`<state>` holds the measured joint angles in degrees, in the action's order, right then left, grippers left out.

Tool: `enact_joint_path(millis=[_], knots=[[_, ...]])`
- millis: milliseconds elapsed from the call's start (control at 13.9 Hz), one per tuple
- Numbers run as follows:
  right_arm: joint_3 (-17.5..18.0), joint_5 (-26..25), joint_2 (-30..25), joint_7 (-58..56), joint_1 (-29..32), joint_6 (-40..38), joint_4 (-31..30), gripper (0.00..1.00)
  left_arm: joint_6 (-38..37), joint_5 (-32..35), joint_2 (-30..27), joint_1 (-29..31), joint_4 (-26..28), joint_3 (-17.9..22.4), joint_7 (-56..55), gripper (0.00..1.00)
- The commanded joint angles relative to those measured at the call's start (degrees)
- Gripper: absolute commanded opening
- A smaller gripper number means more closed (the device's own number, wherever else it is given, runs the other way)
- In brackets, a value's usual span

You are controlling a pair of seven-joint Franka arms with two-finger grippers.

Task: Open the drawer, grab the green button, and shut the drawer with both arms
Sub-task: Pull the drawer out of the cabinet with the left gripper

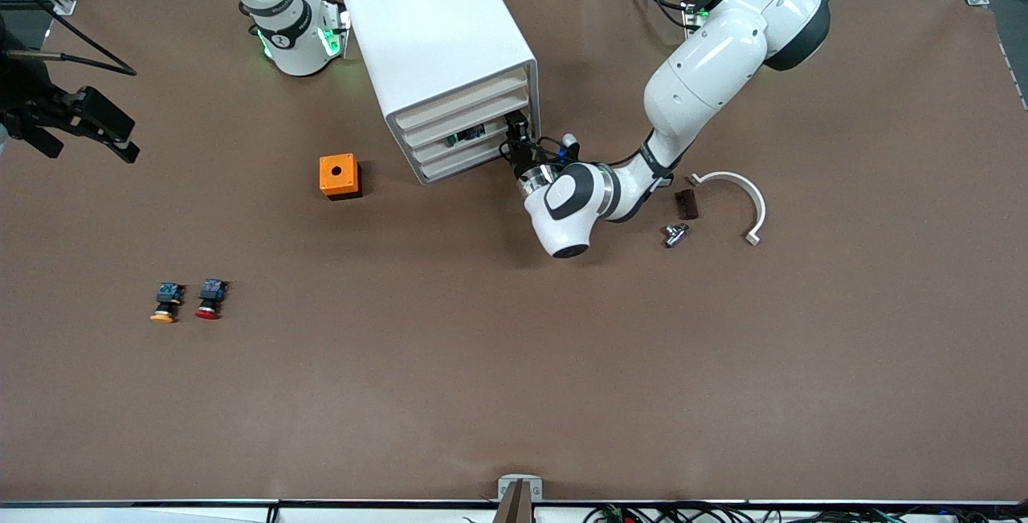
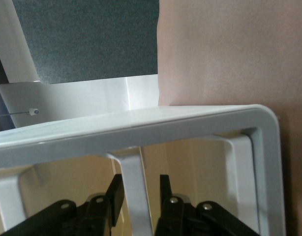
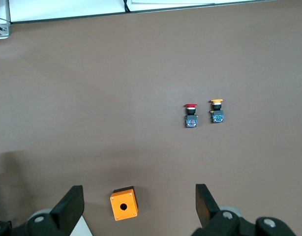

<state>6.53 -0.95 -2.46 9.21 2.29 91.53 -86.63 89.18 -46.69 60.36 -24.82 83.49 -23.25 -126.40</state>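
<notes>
We see a brown table (image 1: 514, 362) with two white arms at work. The left arm (image 1: 699, 81) reaches down across it to the front of the white cabinet (image 1: 434, 33), which stands near the robots' bases. The right arm waits, and only its base (image 1: 293, 33) and hand show.

The drawer (image 1: 450, 145), one of the middle trays, sits in the cabinet. The left gripper (image 1: 518, 141) is at the drawer fronts on the side toward the left arm's end, with the white, level front edge of a middle drawer between its fingers. We cannot tell whether it grips the edge.

The right gripper (image 1: 120, 141) hangs released and wide over the right arm's end of the table.

A white curved bracket (image 1: 743, 194) lies toward the left arm's end. An orange box (image 1: 340, 176) with a hole stands beside the cabinet. A brown block (image 1: 687, 204) and a metal fitting (image 1: 675, 234) lie near the bracket. A yellow-capped button (image 1: 165, 302) and a red-capped button (image 1: 210, 299) lie side by side, nearer the camera than the box.

The button (image 1: 466, 136) seems to be the small dark, greenish shape at the drawer's front. It is too small for us to be sure.
</notes>
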Motion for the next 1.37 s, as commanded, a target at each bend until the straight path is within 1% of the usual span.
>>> enact_joint_path(millis=[0, 216, 504, 648, 792, 1008, 1295], knots=[[0.06, 0.25, -0.17, -0.68, 0.17, -0.38, 0.32, 1.0, -0.76, -1.21, 0.02, -0.23, -0.35, -0.04, -0.43, 0.17], [-0.03, 0.25, -0.17, -0.68, 0.17, -0.38, 0.23, 1.0, -0.76, -1.21, 0.02, -0.23, -0.35, -0.04, -0.34, 0.09], [-0.03, 0.33, -0.17, -0.5, -0.01, -0.38, 0.23, 1.0, -0.76, -1.38, 0.02, 0.12, -0.44, -0.04, 0.27, 0.1], [0.06, 0.25, -0.17, 0.02, -0.18, -0.3, 0.32, 1.0, -0.68, -2.52, 0.02, 0.47, -0.52, 0.31, 0.97, 0.11], [0.15, 0.25, 0.44, 0.02, -0.27, -0.3, 0.23, 1.0, -0.5, -2.87, 0.02, 2.05, -0.61, 0.4, 1.15, 0.13], [0.23, 0.51, 1.23, -0.06, -0.88, -0.12, -0.03, 1.0, -0.24, -4.19, 0.02, 4.07, -0.96, 2.24, 1.33, 0.13], [0.24, 1.04, 1.93, -0.15, -2.29, 0.41, -1.88, 1.0, 1.25, -4.63, 0.02, 9.16, -1.14, 2.6, 1.42, 0.14]])
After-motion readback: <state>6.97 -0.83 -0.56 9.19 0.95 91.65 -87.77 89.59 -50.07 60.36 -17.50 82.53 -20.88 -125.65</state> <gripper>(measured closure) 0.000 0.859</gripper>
